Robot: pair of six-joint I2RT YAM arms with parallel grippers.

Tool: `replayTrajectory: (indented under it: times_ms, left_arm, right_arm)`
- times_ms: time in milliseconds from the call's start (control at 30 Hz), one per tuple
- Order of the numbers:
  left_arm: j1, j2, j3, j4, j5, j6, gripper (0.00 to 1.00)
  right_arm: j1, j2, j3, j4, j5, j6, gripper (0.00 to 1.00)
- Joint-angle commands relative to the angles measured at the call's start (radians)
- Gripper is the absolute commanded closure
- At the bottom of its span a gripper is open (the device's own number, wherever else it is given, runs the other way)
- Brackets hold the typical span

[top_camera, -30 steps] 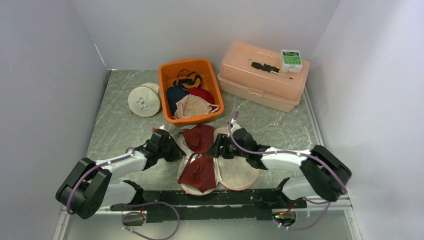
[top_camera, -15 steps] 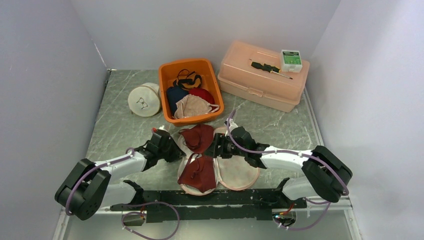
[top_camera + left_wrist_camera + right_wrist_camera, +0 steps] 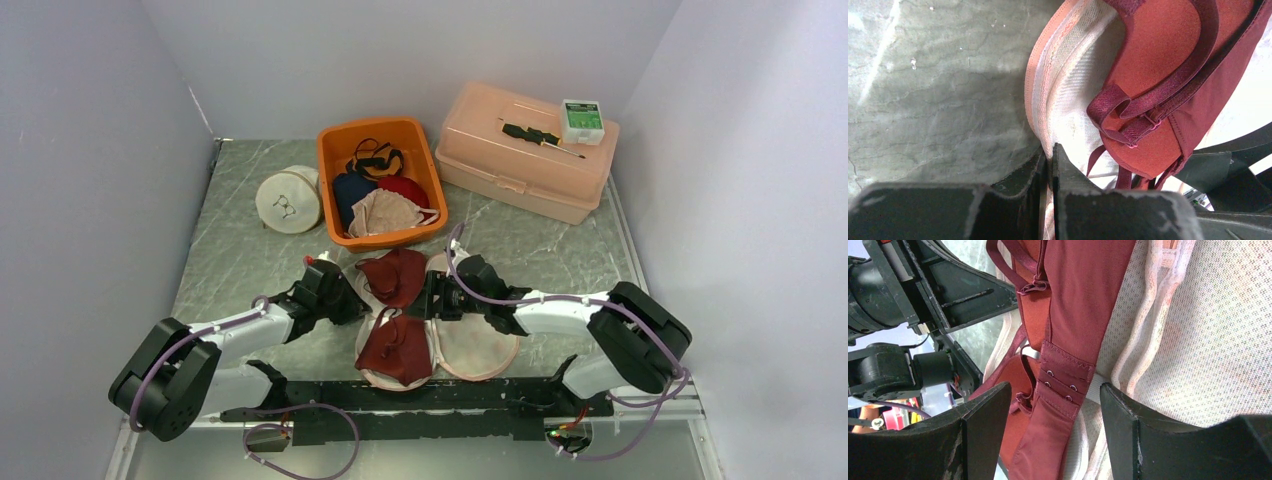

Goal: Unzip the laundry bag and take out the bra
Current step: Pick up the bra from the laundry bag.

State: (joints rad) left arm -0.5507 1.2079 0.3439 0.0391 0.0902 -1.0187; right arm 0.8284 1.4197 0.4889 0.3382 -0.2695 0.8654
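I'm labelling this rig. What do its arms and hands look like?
The left arm and right arm have black joint housings, white links and a lilac cable looped along each. The left hand and right hand have blocky, scuffed black fingers.

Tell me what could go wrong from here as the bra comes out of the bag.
1. The right end effector stands open over the bra band, with laundry bag mesh right beneath; closing could pinch both and drag the bag along.
2. The eyelet closure might snag the mesh.
3. The left end effector pinches only the bag's thin rim; a hard tug may pull it free.
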Motion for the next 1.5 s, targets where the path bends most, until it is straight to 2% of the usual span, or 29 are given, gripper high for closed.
replayTrajectory:
  times_ms: [0, 100, 267, 467, 633, 867, 967, 1300, 1467]
  left_arm:
    - [-0.011, 0.028, -0.043, -0.141, -0.041, 0.016, 0.89]
    - [-0.012, 0.025, -0.045, -0.139, -0.040, 0.015, 0.89]
    - [-0.019, 0.031, -0.041, -0.133, -0.038, 0.015, 0.89]
    - [-0.031, 0.031, -0.038, -0.128, -0.040, 0.010, 0.89]
    - [-0.038, 0.037, -0.034, -0.127, -0.044, 0.011, 0.89]
    - [-0.042, 0.038, -0.039, -0.118, -0.043, 0.006, 0.90]
    - [-0.044, 0.040, -0.041, -0.114, -0.044, 0.005, 0.90]
    - [-0.048, 0.016, -0.037, -0.140, -0.056, 0.005, 0.90]
    - [-0.047, 0.001, -0.031, -0.162, -0.064, 0.006, 0.90]
  right_arm:
    - [0.001, 0.007, 0.021, 0.059, -0.012, 0.004, 0.31]
    - [0.001, 0.018, 0.022, 0.093, -0.047, -0.001, 0.34]
    - [0.002, 0.071, 0.047, 0.139, -0.102, 0.007, 0.45]
    - [0.001, 0.132, 0.076, 0.162, -0.133, 0.021, 0.45]
    - [0.001, 0.170, 0.093, 0.164, -0.153, 0.025, 0.41]
    - [0.001, 0.199, 0.099, 0.166, -0.158, 0.033, 0.45]
    - [0.002, 0.205, 0.100, 0.183, -0.153, 0.034, 0.54]
    - [0.001, 0.146, 0.086, 0.178, -0.136, 0.018, 1.00]
    - [0.001, 0.062, 0.077, 0.092, -0.136, -0.041, 1.00]
